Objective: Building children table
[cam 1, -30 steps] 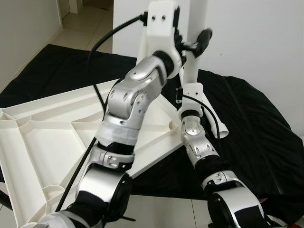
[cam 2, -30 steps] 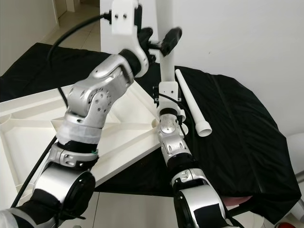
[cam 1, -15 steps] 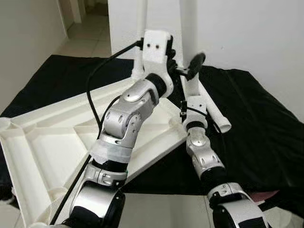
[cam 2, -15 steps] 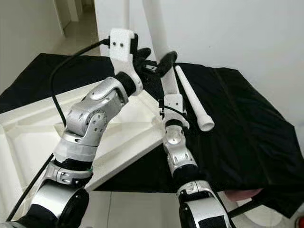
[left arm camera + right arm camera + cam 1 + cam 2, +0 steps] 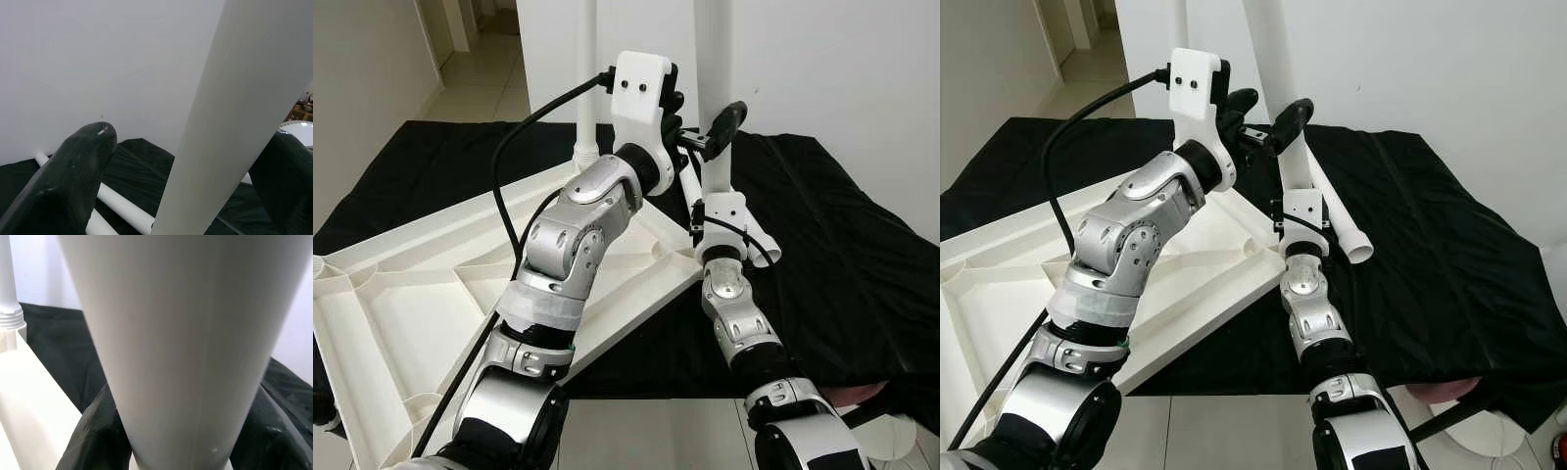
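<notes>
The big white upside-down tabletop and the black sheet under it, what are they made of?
The big white upside-down tabletop looks like moulded plastic: smooth, slightly glossy, with raised ribs. The black sheet is probably cloth: matte, with creases and folds.
</notes>
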